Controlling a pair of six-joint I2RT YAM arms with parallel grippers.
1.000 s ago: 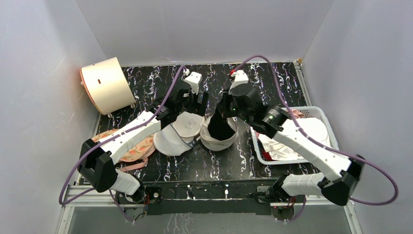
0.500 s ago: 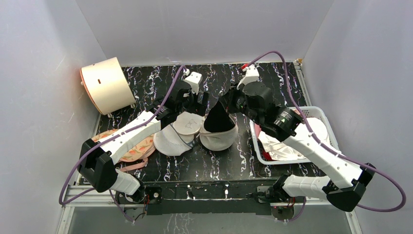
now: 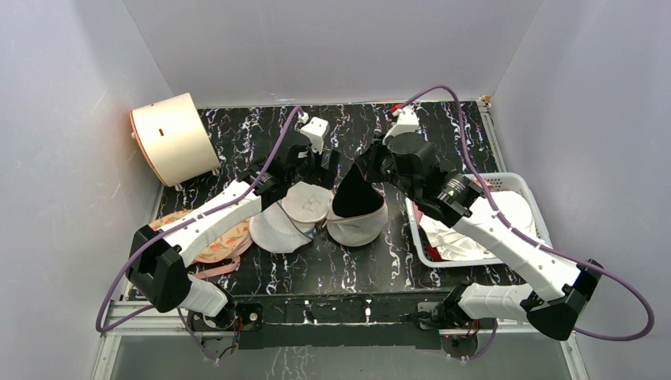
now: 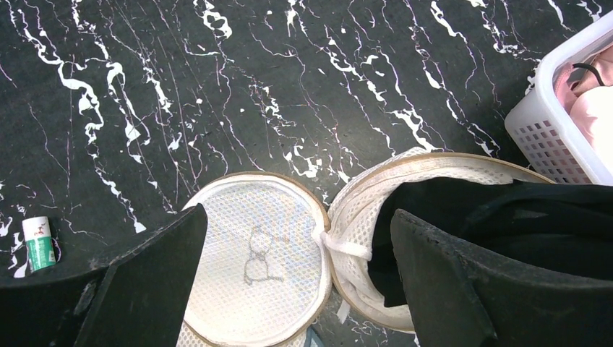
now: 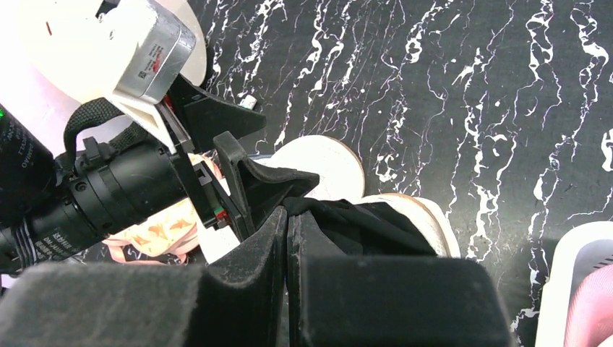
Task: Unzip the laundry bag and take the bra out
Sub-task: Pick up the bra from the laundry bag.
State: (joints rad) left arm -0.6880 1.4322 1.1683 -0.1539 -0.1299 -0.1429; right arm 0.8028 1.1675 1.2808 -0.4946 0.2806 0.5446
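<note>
The laundry bag lies unzipped mid-table: its flat lid (image 3: pixel 307 202) with the line drawing is flipped to the left, and its body (image 3: pixel 358 226) gapes open. My right gripper (image 3: pixel 365 169) is shut on black fabric of the bra (image 3: pixel 352 194) and holds it up in a peak out of the bag. In the right wrist view the gripper (image 5: pixel 287 217) pinches that fabric (image 5: pixel 361 228). My left gripper (image 3: pixel 313 170) is open and empty, hovering over the lid (image 4: pixel 253 275) and bag rim (image 4: pixel 361 217); its midpoint (image 4: pixel 296 238) is above the seam. No pale cups show.
A white dome mesh bag (image 3: pixel 273 231) lies against the lid's left side. A peach bra (image 3: pixel 212 244) lies at the left edge. A white basket (image 3: pixel 506 178) of laundry stands on the right. A cream drum (image 3: pixel 170 138) sits at the back left. A small green-white tube (image 4: pixel 37 243) lies nearby.
My right gripper rose and pulled the black fabric up out of the bag into a peak. The left arm has not moved.
</note>
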